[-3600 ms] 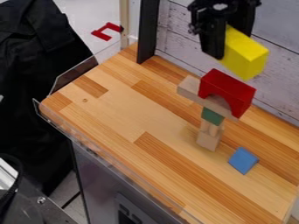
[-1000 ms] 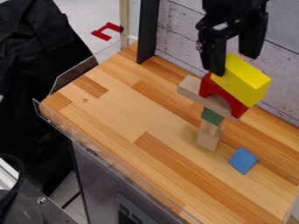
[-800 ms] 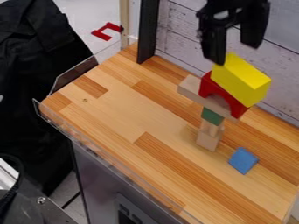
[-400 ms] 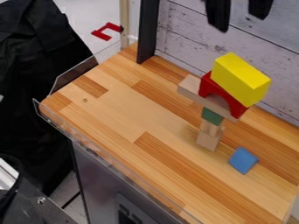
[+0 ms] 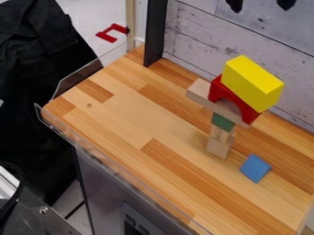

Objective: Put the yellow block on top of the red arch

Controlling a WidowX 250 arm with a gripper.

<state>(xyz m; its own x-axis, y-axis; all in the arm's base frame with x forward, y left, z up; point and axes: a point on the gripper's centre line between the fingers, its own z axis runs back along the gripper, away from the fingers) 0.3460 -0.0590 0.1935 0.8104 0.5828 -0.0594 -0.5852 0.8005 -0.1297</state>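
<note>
1. In the camera view, the black two-finger gripper [image 5: 260,4] is seen at the top edge, above the tower, its fingertips parted widely and nothing held between them.
2. The solid yellow rectangular block [image 5: 253,82] is supported on top of the red arch-shaped block [image 5: 216,87].
3. The arch is borne by a pale wooden plank [image 5: 199,93], set above a green block [image 5: 222,122] and pale wooden pieces [image 5: 218,146].
4. Near their base, a blue block [image 5: 255,168] is laid on the wooden tabletop [image 5: 135,114].
</note>
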